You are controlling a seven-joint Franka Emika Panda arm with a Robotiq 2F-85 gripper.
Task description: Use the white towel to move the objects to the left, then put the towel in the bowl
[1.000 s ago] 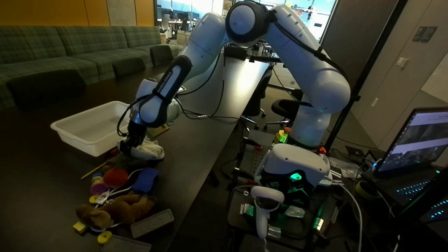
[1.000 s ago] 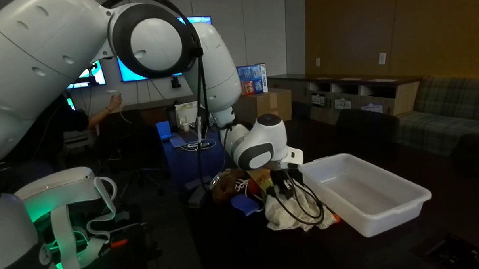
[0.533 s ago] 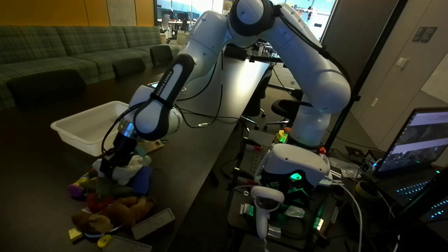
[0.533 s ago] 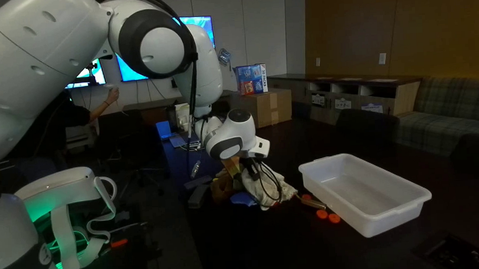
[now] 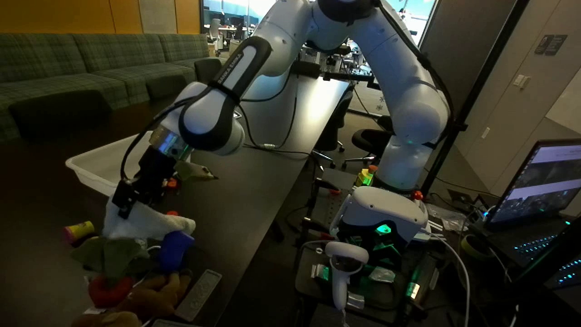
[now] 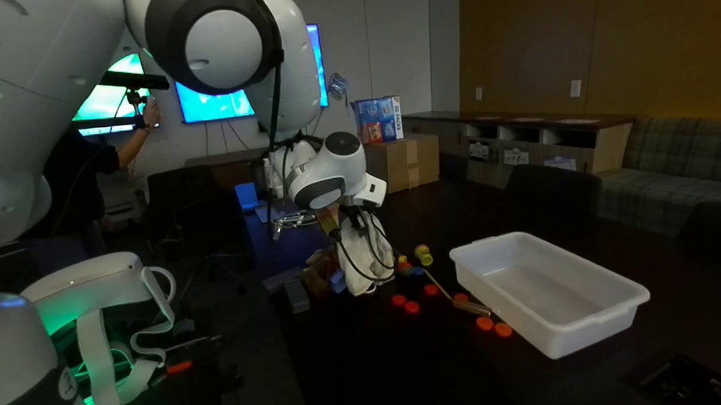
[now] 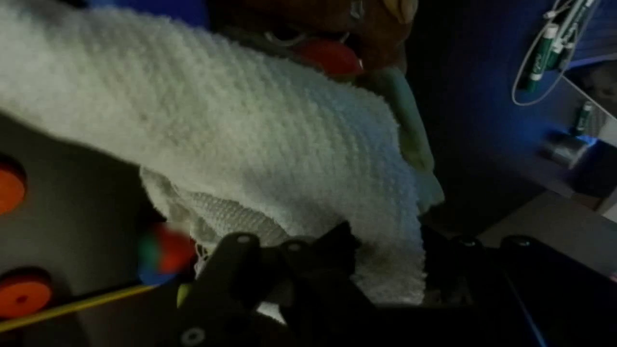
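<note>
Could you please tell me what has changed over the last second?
The white towel, held by the gripper throughout, swept away from the white tub; the blue object shifted the same way, and more orange-red discs came into view. The white tub stayed put.

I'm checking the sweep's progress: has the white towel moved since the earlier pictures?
Yes: in an exterior view, the white towel has shifted toward the left of the picture, farther from the white tub, which has not moved.
</note>
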